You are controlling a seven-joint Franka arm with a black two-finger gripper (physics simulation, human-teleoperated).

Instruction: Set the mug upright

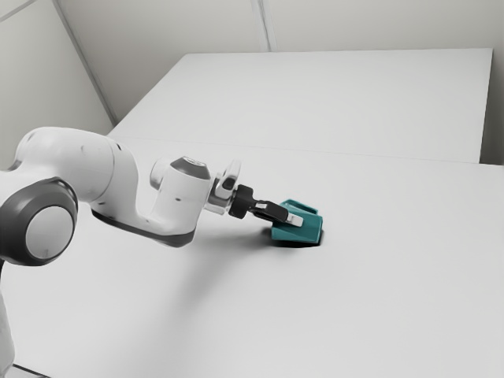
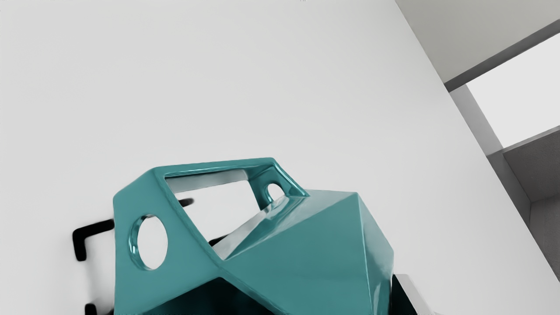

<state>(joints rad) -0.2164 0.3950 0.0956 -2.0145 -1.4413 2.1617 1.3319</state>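
In the exterior view my gripper reaches down from the exterior view's left, and its pale tip overlaps the near side of the teal mug. The faceted mug lies tipped over, its handle at the side away from the exterior camera. In the wrist view the mug shows its angular body, a framed handle with round holes and a dark hollow near the bottom edge. A black and pale part of the gripper stands close beside the mug's body. The mug hides whatever part of the gripper is beyond it.
The mug is over a wide white table, with dark shadows close by it. A large pale panel stands beyond the table in the exterior view. Past the table's edge in the wrist view is a grey structure.
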